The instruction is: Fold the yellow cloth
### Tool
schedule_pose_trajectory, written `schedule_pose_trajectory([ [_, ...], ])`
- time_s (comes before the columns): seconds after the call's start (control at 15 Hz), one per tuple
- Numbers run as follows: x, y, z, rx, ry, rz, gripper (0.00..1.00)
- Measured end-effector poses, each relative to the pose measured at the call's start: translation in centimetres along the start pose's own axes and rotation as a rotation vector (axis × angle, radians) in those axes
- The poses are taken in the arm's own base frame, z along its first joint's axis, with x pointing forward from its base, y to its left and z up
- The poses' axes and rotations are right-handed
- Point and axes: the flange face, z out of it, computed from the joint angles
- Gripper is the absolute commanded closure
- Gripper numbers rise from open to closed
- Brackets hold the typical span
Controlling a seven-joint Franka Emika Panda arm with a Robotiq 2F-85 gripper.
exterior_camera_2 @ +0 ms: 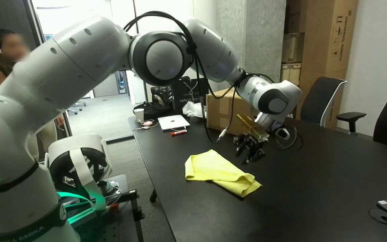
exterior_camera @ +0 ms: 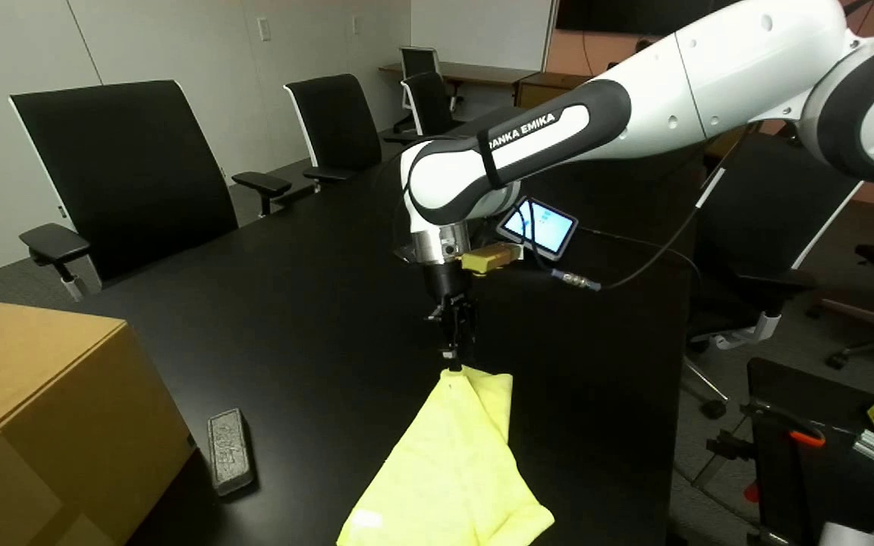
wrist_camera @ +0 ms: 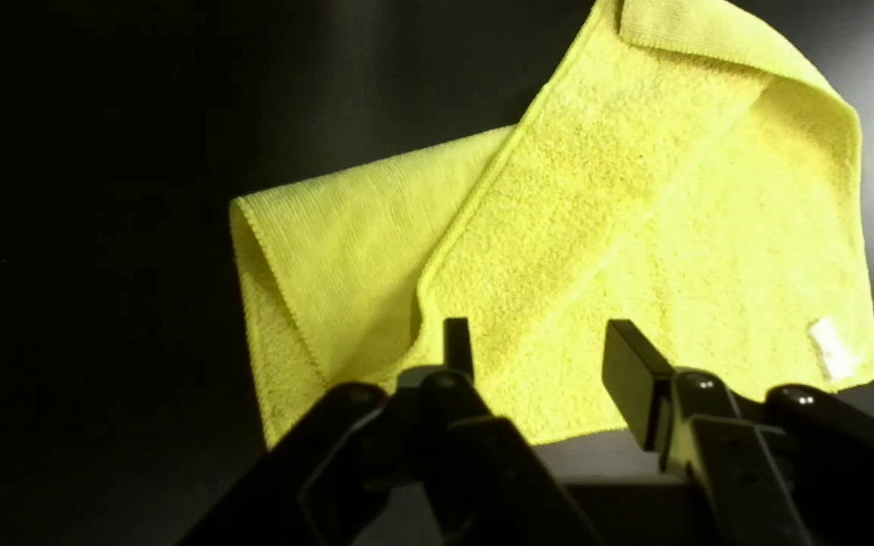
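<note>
The yellow cloth (wrist_camera: pixel 634 227) lies on the black table (exterior_camera_2: pixel 314 198), partly doubled over, one edge turned back on itself. The claw (wrist_camera: pixel 538 353) hangs above the cloth's edge, apart from it, its fingers (wrist_camera: pixel 629 383) spread, with the cloth showing in the gap in the wrist view. In an exterior view a grey block (exterior_camera: pixel 230 453) lies between the cloth and a cardboard box (exterior_camera: pixel 95 440), and a lit screen (exterior_camera: pixel 539 226) stands well apart from the cloth. A laptop (exterior_camera_2: pixel 173 122) and a red pen (exterior_camera_2: pixel 178 133) lie well apart from the cloth
</note>
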Motion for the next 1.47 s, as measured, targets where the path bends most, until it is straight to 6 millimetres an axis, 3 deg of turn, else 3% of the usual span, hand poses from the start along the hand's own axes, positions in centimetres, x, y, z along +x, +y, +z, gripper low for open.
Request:
schedule_pose_trajectory([
  [0.2, 0.1, 0.0, -0.3, -0.003, 0.027, -0.001, 0.0],
  [0.4, -0.8, -0.5, 0.2, -0.009, 0.036, -0.036, 0.0],
  [0.8, -5.2, -6.6, 3.1, -0.012, 0.03, -0.28, 0.0],
  [1.07, -9.5, -9.6, 6.0, -0.065, 0.0, -0.43, 0.0],
  [1.47, -14.8, -12.9, 12.3, -0.085, -0.036, -0.494, 0.0],
])
